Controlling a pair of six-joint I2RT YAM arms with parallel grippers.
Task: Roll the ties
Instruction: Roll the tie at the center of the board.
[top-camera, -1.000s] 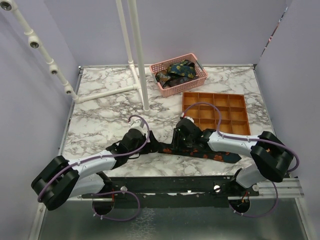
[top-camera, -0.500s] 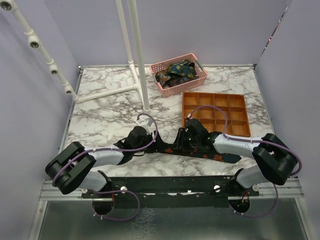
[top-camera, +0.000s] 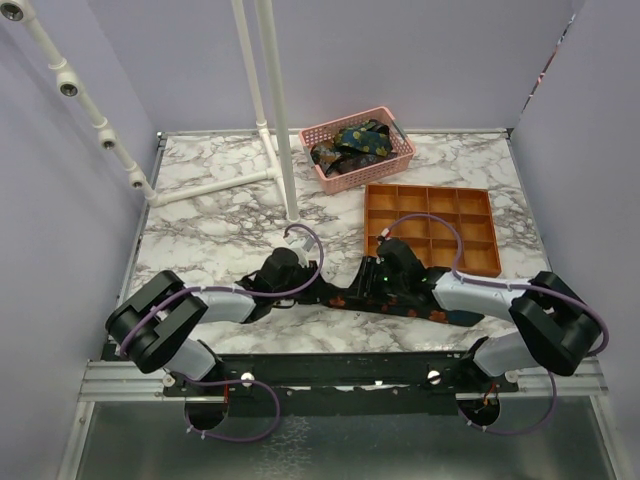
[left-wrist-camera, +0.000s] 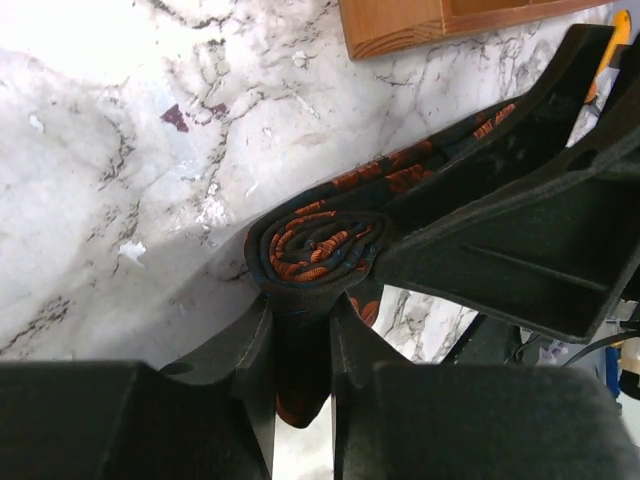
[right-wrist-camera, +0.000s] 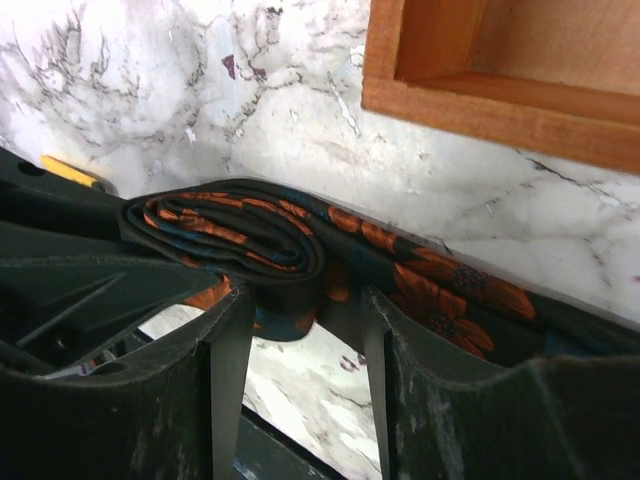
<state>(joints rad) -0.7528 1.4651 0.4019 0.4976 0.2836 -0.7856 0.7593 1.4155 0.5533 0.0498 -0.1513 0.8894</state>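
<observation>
A dark tie with orange flowers (top-camera: 440, 310) lies along the table's front, its left end wound into a roll (left-wrist-camera: 318, 240). My left gripper (left-wrist-camera: 300, 310) is shut on the roll's near edge, with fabric filling the narrow gap between its fingers. From the other side my right gripper (right-wrist-camera: 300, 305) is opening at the same roll (right-wrist-camera: 230, 228), its fingers (right-wrist-camera: 232, 335) set wider apart. In the top view the two grippers (top-camera: 322, 287) (top-camera: 352, 290) meet over the roll. More patterned ties (top-camera: 350, 145) lie heaped in the pink basket (top-camera: 392, 160).
An orange compartment tray (top-camera: 432, 225) sits just behind the right gripper, its wooden edge (right-wrist-camera: 480, 105) close to the tie. A white pipe rack (top-camera: 278, 110) stands at the back left. The dark rail (top-camera: 330, 370) runs along the near edge.
My left arm has slid right up to the roll and its jaws have closed on it. The right gripper has barely moved and is opening.
</observation>
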